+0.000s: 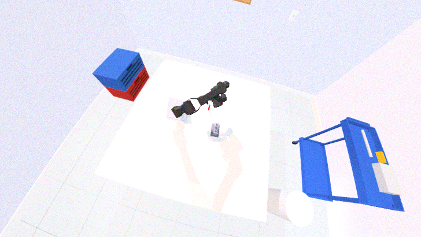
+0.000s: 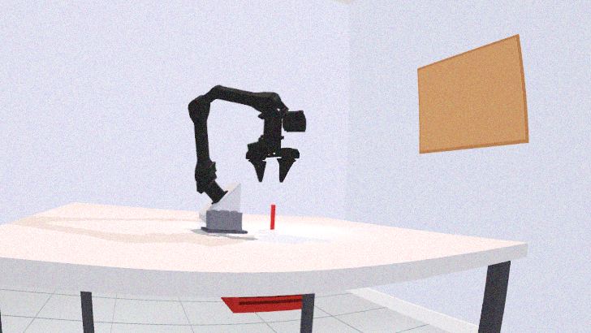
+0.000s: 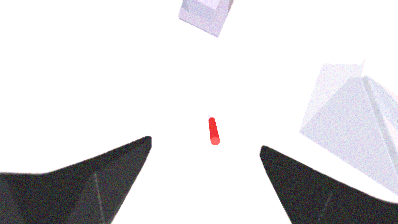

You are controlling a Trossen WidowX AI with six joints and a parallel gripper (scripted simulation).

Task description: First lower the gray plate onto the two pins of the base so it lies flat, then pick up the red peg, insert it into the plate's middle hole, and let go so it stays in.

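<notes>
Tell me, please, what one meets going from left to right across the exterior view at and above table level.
Arm's upright link → gray plate on its base → open gripper hanging above the upright red peg → orange board on the wall.
</notes>
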